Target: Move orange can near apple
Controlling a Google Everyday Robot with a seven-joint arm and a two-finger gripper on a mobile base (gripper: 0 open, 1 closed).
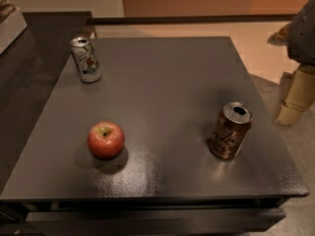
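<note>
The orange can [230, 131] stands upright on the right side of the dark grey table [162, 77], brownish-orange with dark markings and an open silver top. The red apple [106, 140] with a yellowish patch at its stem sits on the front left of the table, well apart from the can. My gripper [297, 96] shows as a beige part under a dark arm section at the right edge of the camera view. It is beyond the table's right edge, right of the orange can and not touching it. It holds nothing that I can see.
A white-and-green can with red marks [86, 59] stands upright at the table's back left corner. A dark counter [19, 82] runs along the left. Light floor [256, 38] lies behind and to the right of the table.
</note>
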